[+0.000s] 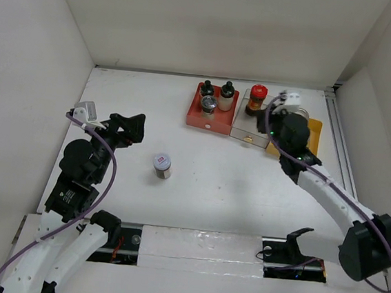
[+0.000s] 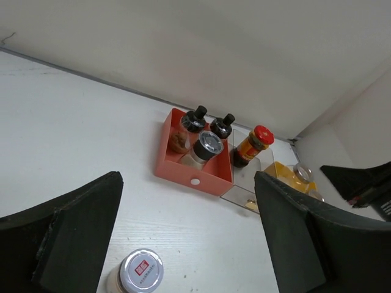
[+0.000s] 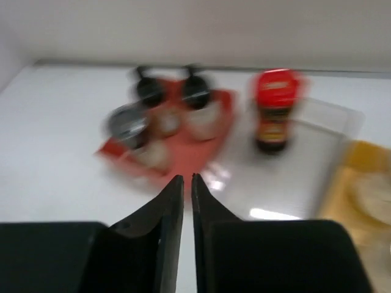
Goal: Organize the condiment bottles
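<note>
bottles [image 1: 208,104]: three grouped in red tray [image 1: 208,125], red-capped jar [image 1: 257,97] in clear tray [image 1: 249,133], loose jar [image 1: 162,164] mid-table before spread left gripper [image 2: 188,201], likely next pickup; right gripper [image 3: 187,180] nearly pressed together, empty, beside trays.

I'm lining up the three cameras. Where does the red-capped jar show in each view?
Top external: the red-capped jar stands far back, right of centre, in the clear tray.
Left wrist: right of centre, just above the tip of the right-hand finger.
Right wrist: upper right, blurred.
Shared landmark: the red tray, just left of the jar in every view.
</note>
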Robot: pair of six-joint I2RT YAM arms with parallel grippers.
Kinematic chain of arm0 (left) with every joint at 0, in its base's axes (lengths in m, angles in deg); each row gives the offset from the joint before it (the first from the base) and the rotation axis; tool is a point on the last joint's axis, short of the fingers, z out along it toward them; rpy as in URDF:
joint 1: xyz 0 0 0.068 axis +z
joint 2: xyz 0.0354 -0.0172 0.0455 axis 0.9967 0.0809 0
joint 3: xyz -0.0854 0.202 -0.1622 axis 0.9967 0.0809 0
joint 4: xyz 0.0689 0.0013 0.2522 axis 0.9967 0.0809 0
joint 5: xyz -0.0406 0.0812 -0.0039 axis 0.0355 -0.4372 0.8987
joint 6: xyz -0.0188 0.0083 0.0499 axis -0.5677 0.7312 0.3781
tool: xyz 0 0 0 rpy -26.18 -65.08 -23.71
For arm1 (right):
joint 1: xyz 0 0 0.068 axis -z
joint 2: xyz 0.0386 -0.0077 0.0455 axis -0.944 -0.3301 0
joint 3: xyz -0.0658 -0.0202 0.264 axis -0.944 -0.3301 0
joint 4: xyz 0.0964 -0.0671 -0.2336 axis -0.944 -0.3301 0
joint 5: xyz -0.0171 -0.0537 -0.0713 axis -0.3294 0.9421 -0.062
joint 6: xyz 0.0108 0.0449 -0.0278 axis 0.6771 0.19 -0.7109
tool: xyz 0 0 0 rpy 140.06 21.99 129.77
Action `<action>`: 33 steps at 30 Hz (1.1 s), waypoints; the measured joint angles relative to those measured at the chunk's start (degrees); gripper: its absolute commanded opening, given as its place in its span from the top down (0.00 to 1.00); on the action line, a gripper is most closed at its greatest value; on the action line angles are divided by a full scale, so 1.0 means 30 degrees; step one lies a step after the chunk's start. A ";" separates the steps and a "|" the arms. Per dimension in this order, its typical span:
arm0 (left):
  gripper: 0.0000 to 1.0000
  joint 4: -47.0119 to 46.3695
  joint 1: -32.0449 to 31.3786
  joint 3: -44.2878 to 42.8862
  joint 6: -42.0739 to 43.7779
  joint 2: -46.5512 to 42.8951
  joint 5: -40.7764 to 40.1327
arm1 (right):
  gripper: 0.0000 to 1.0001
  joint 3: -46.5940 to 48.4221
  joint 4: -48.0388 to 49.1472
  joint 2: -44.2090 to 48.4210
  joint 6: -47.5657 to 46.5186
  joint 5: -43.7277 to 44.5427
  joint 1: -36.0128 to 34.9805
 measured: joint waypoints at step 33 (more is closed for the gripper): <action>0.18 0.0000 0.0000 0.0000 0.0138 0.0124 -0.0044 | 0.28 0.9202 -0.2288 -1.4914 -0.3388 -0.7635 -1.2903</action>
